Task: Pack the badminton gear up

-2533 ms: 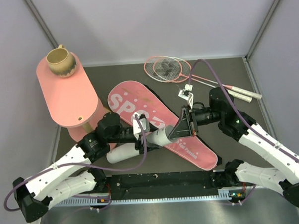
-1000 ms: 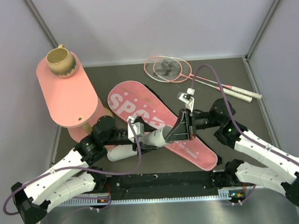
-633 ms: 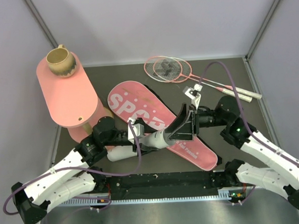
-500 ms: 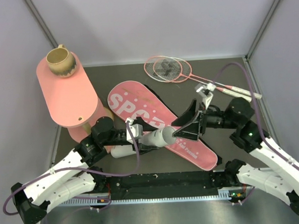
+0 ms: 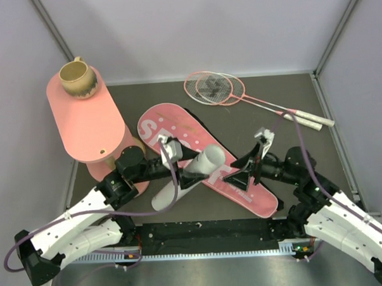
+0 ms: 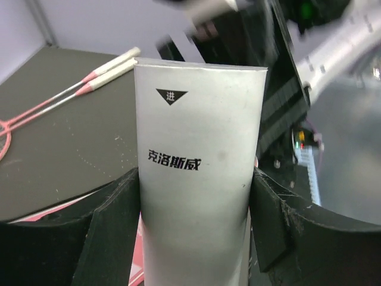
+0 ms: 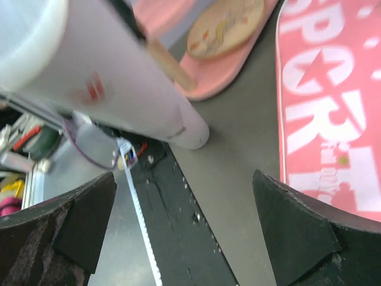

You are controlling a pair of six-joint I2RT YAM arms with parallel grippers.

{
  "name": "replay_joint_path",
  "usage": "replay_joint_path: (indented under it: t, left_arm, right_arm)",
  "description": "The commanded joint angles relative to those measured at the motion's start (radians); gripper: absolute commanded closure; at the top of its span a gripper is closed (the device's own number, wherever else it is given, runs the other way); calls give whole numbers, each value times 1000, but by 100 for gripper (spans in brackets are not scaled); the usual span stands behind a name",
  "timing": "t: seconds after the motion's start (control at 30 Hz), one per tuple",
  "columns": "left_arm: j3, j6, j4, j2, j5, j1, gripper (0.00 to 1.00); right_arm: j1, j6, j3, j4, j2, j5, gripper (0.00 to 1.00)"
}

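My left gripper (image 5: 183, 174) is shut on the long white tube (image 5: 191, 176), which slants over the bag with its far end raised. In the left wrist view the tube (image 6: 199, 173) fills the gap between both fingers (image 6: 116, 208). The right gripper (image 5: 246, 170) stands wide open just right of the tube's raised end, holding nothing; its wrist view shows the tube (image 7: 107, 83) above the right gripper (image 7: 184, 220). The pink "SPORT" bag (image 5: 171, 128) lies flat mid-table. Two pink-framed rackets (image 5: 214, 88) lie at the back, handles (image 5: 307, 119) to the right.
A pink oval tiered table (image 5: 88, 122) stands at the left with a tan mug (image 5: 77, 78) on top; its lower tier (image 7: 220, 65) shows in the right wrist view. Grey walls close the back and sides. A black rail (image 5: 207, 234) runs along the near edge.
The right gripper opened and moved down and slightly right, staying beside the tube's end. The left gripper swung the tube so its far end lifted and turned toward the back.
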Motion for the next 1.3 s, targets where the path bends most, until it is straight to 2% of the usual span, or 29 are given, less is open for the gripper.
replay_joint_path:
  t: [0.0,0.07,0.17,0.33,0.4,0.47,0.53,0.67,0.83,0.97,1.07,1.17,1.2,1.23,1.27]
  left_arm:
    - [190,-312,32,82,-251,-1,99]
    - [271,-410,13,135,-284,-1,99]
    - [304,-529,68,168,-300,-1,99]
    - [284,-657,188,168,-384,0,98]
    - [279,-689,219,168,-412,0,96]
    - [278,-715,236,173,-450,0,95]
    - [270,-725,249,176,-492,0,95]
    - [247,-745,318,179,-542,2,95]
    - [245,-728,334,190,-539,2,97]
    - [233,-748,331,183,-529,0,97]
    - [209,-769,340,171,-536,0,97]
    - [189,-772,337,162,-553,0,95]
    - [183,-762,331,156,-559,0,93]
    - [181,-752,320,157,-567,2,87]
    - [181,-743,305,153,-585,2,72]
  right_arm:
    - [122,-18,-78,266,31,74,3]
    - [200,-41,-75,366,99,145,1]
    - [251,-85,-36,449,239,224,1]
    - [313,-88,41,457,353,396,1]
    - [314,-70,49,497,383,372,1]
    - [314,-47,60,498,397,365,8]
    - [314,-47,63,526,399,324,9]
    - [314,10,58,548,397,332,6]
    - [313,89,66,563,411,312,3]
    - [314,102,100,489,419,309,5]
    - [313,128,84,532,420,273,11]
    - [314,145,93,491,413,279,29]
    - [314,149,98,456,404,327,45]
    - [313,152,109,408,393,359,53]
    - [311,156,151,267,391,394,60]
